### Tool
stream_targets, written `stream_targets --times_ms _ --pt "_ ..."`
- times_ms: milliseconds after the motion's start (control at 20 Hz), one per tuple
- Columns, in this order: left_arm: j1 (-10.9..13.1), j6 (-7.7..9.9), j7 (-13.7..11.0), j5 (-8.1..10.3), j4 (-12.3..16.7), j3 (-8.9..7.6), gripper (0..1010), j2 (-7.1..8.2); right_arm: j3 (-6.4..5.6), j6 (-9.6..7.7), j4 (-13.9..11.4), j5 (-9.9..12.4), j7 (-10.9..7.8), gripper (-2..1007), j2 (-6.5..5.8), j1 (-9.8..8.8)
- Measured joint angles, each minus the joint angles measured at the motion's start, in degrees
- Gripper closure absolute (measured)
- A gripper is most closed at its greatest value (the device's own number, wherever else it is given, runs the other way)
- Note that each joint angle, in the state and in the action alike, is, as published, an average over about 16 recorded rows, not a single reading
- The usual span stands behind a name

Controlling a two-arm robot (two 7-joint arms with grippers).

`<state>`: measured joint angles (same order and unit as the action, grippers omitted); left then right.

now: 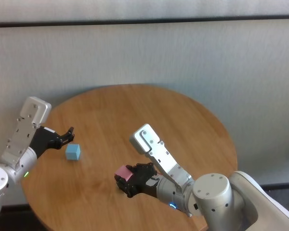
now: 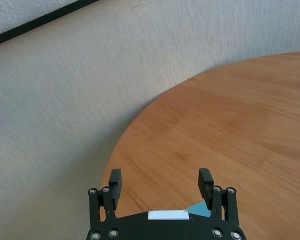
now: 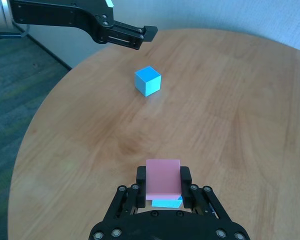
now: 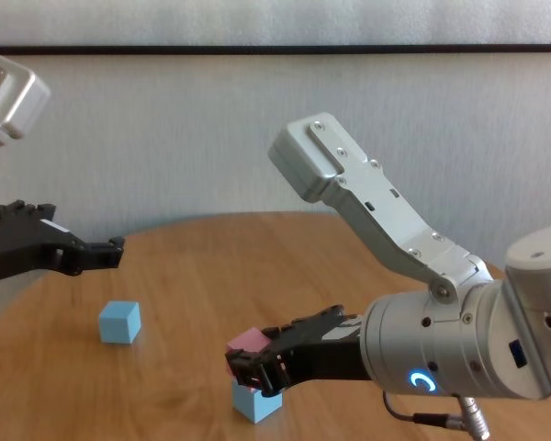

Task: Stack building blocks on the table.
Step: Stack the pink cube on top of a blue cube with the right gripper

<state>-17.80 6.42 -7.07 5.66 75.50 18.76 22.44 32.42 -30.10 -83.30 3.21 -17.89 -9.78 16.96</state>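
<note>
Right gripper: black fingers clamped on the pink block, low centre of the chest view; silver forearm rising behind it to a boxy grey elbow, the wrist angled down toward the table.
Pink block: matte cube with crisp edges, gripped on two sides, sitting on or just above a blue block; contact cannot be told.
Lower blue block: matte light-blue cube on the table, directly under the pink one, bottom centre of the chest view.
Table: round top, smooth orange-brown wood grain with a mild sheen.
Second blue block: matte light-blue cube standing alone on the wood, centre left of the head view, well apart from the stacked pair.
Left gripper: black, two slim fingers spread wide and holding nothing, hovering near the lone blue block at the left of the head view; arm stretched level from the left edge.
Count: three cubes, two light blue and one pink; two arms.
Wall: pale, finely textured, behind the table; a dark strip runs across its top.
</note>
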Motion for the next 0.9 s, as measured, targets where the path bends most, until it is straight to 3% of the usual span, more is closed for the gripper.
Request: stream_targets --times_ms 900 --pt "0.00 0.00 0.00 0.00 0.00 0.00 8 0.00 -0.96 0.04 1.88 -1.66 -1.04 635 1.57 0.58"
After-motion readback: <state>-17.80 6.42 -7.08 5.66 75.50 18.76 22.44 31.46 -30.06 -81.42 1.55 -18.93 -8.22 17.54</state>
